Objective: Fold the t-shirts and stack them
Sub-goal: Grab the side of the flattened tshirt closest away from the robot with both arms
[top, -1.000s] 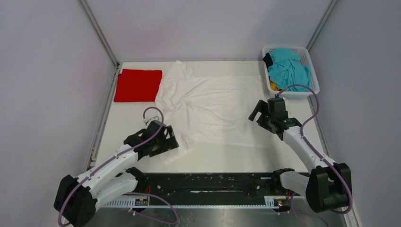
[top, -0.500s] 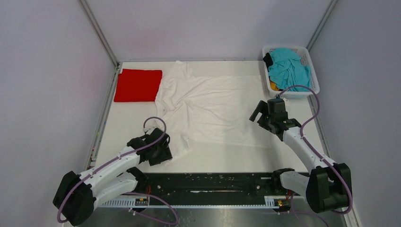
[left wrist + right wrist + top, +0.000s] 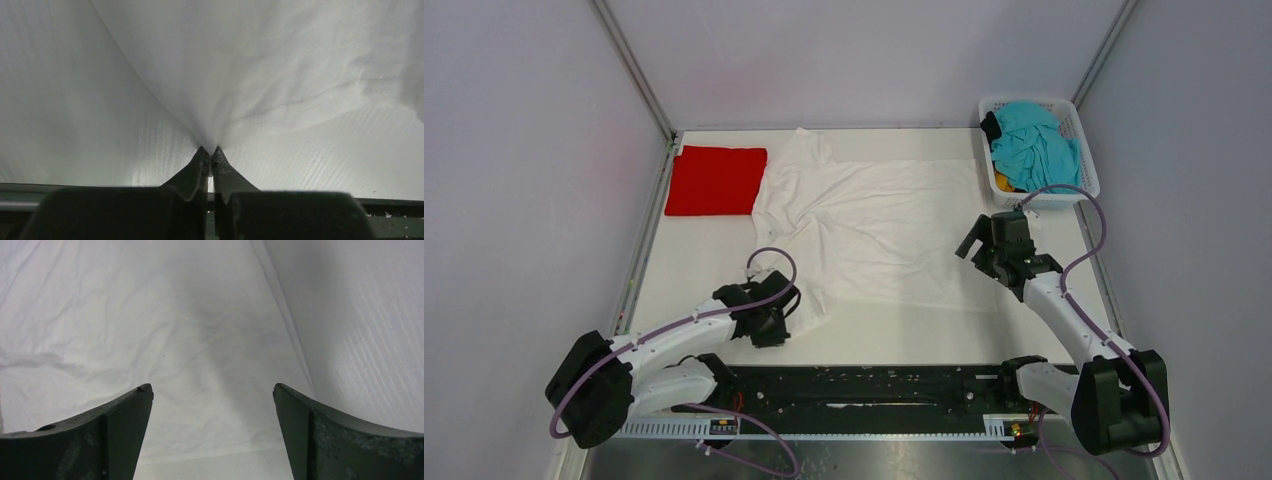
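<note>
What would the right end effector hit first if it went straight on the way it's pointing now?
Most likely the white t-shirt: the open right end effector points at the cloth near its edge, with bare table just beside. Depth is unclear.

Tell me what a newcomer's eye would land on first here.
A big white t-shirt lies spread, rumpled, across the middle of the table, with a bright red t-shirt folded at the far left corner. At the far right, a white basket holds a heap of teal cloth. The left arm's jaws are shut on the white shirt's near-left corner; the right arm's jaws hang open above its right edge.
</note>
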`<act>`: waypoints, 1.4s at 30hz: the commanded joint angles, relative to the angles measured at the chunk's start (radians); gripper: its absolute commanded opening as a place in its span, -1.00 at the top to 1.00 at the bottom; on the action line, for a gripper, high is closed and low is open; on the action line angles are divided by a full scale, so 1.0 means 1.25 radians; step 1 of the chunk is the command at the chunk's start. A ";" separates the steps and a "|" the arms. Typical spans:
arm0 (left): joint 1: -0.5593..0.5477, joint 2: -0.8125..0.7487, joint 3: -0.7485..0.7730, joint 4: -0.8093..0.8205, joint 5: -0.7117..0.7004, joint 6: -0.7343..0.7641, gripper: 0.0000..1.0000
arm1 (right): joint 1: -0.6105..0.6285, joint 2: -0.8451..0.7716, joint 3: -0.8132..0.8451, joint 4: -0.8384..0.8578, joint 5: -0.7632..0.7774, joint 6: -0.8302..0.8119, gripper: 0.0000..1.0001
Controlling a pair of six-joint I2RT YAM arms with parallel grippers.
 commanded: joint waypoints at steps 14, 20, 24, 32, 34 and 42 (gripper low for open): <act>-0.194 -0.065 0.020 -0.096 0.090 -0.127 1.00 | -0.057 -0.321 -0.191 -0.300 0.199 0.142 -0.97; -0.246 -0.047 0.027 -0.097 0.097 -0.149 1.00 | -0.061 -0.305 -0.219 -0.227 0.147 0.152 -0.94; -0.256 -0.047 0.035 -0.097 0.081 -0.151 1.00 | -0.066 -0.209 -0.221 -0.162 0.148 0.146 -0.87; -0.257 -0.045 0.039 -0.096 0.062 -0.155 1.00 | -0.077 -0.055 -0.191 -0.099 0.111 0.131 -0.25; -0.257 -0.039 0.051 -0.096 0.046 -0.147 1.00 | -0.077 -0.050 -0.202 -0.077 0.103 0.135 -0.11; -0.257 -0.046 0.073 -0.096 0.029 -0.126 1.00 | -0.082 -0.021 -0.203 -0.030 0.103 0.140 0.15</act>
